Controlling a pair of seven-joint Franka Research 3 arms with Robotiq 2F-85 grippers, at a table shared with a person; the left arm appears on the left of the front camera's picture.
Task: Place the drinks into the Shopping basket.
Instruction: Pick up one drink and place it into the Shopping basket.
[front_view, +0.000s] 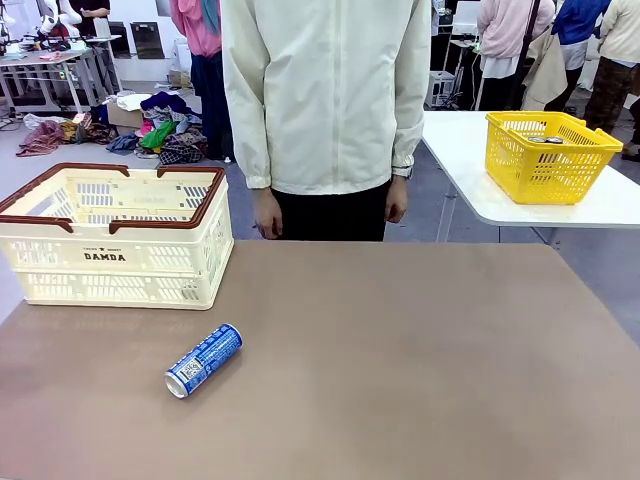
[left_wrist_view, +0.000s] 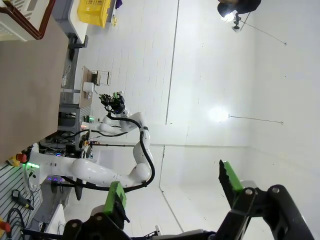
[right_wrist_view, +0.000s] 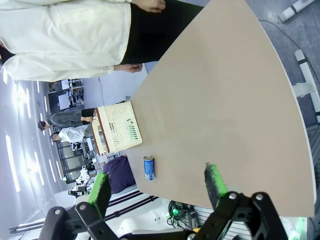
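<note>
Lying sideways, blue can (front_view: 204, 360) sits 5 o'clock of Shopping basket (front_view: 105, 257); L gripper (left_wrist_view: 170, 182), R gripper (right_wrist_view: 156, 179) wide open, empty.

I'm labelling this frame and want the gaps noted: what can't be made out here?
Front view: floor of the basket, hidden by its near wall; whether a can lies inside.
Front view: print on the blue can, too small.
Front view: contents of the yellow basket, behind its wall.
Left wrist view: most of the basket, cut off by the corner.
</note>
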